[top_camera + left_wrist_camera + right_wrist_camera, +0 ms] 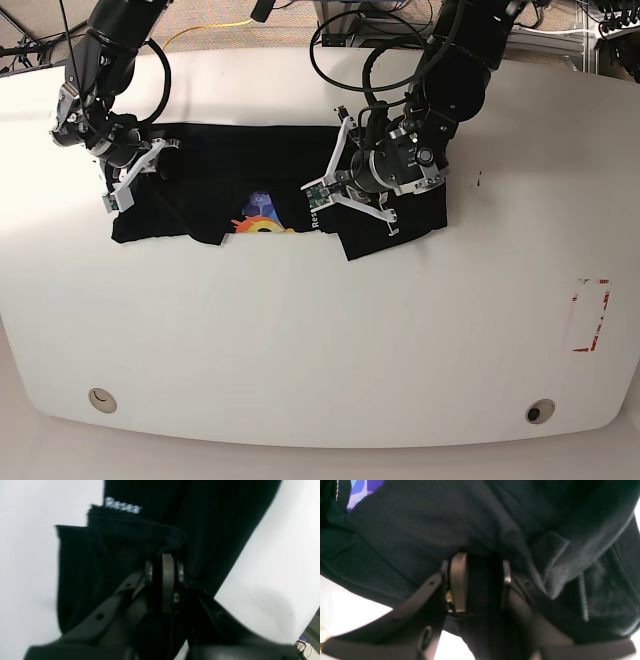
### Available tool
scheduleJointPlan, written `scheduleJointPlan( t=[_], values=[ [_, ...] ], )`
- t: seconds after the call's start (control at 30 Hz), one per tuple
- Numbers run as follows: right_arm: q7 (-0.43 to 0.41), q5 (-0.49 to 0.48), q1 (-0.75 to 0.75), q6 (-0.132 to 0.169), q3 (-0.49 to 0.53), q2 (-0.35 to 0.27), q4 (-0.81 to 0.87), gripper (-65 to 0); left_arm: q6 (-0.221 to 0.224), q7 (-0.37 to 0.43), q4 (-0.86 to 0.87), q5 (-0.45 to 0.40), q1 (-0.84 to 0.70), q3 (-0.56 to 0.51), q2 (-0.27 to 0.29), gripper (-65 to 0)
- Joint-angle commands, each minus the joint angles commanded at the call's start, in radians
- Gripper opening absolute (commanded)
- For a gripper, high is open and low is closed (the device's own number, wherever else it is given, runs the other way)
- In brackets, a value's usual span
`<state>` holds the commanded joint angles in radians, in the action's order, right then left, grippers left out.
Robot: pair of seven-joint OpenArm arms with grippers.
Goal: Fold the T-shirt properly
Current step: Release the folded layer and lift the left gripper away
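On the white counter (pixel 320 340) the black T-shirt (pixel 250 160) lay stretched side to side, its long axis running between the hands, the left hand (pixel 165 557) clamped on a bunched fold and the right hand (pixel 480 562) pinching cloth, while only the base view showed the whole shirt

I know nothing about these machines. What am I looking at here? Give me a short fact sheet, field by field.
Surface: white table
Garment: black cloth T-shirt with a colourful round print, lying bunched and partly folded
Lettering: small white letters near a ribbed edge
Left gripper: jaws closed on a bunched fold of the shirt
Right gripper: jaws apart with dark cloth between them; grip unclear
Fold state: not yet a neat fold
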<state>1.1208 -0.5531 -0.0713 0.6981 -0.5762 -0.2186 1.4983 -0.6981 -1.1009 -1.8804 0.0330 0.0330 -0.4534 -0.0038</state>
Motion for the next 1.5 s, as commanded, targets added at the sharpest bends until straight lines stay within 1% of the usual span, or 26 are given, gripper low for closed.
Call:
scheduleJointPlan(
  t=[0.2,0.43,0.63,1.0,1.03,1.07,1.17,1.23,1.27,1.3,1.33,1.37,1.5],
  values=[
    [0.0,0.0,0.002,0.0,0.0,0.0,0.0,-48.4,0.0,-0.003,-0.046,0.003,-0.029,-0.002,-0.003,-65.0],
    [0.0,0.003,0.005,0.0,0.0,0.0,0.0,-48.4,0.0,-0.02,-0.08,0.003,-0.101,-0.002,-0.008,-65.0],
    [0.0,0.002,0.005,0.0,0.0,0.0,0.0,-48.4,0.0,-0.018,-0.1,0.003,-0.155,-0.009,-0.054,-65.0],
    [0.0,0.0,0.008,0.0,0.002,0.0,-0.002,-48.4,0.0,-0.02,-0.097,0.003,-0.158,-0.009,-0.052,-65.0],
    [0.0,0.0,0.008,0.0,0.002,0.0,-0.002,-48.4,0.0,-0.02,-0.097,0.003,-0.158,-0.011,-0.051,-63.7],
    [0.0,0.002,0.008,0.0,0.002,0.0,-0.002,-48.4,0.0,-0.02,-0.097,0.003,-0.158,-0.011,-0.051,-60.7],
    [0.0,0.003,0.008,0.0,0.002,0.0,-0.002,-48.4,0.0,-0.02,-0.101,0.005,-0.157,-0.034,-0.052,-48.6],
    [0.0,0.002,0.008,0.0,0.003,0.0,-0.002,-48.4,0.0,-0.02,-0.106,0.006,-0.157,-0.063,-0.052,-38.8],
    [0.0,0.002,0.008,0.0,0.003,0.0,-0.002,-48.4,0.0,-0.02,-0.109,0.006,-0.155,-0.071,-0.052,-36.7],
    [0.0,0.002,0.006,0.0,0.003,0.0,-0.002,-48.4,0.0,-0.02,-0.118,0.006,-0.155,-0.084,-0.052,-33.1],
    [0.0,0.002,0.006,0.0,0.003,0.0,-0.002,-48.4,0.0,-0.02,-0.126,0.006,-0.155,-0.101,-0.052,-31.5],
    [0.0,0.002,0.006,0.0,0.003,0.0,-0.002,-48.4,0.0,-0.02,-0.127,0.008,-0.153,-0.114,-0.051,-31.5],
    [0.0,0.002,0.006,0.0,0.003,0.0,-0.002,-48.4,0.0,-0.02,-0.133,0.008,-0.132,-0.138,-0.046,-34.6]
  ],
)
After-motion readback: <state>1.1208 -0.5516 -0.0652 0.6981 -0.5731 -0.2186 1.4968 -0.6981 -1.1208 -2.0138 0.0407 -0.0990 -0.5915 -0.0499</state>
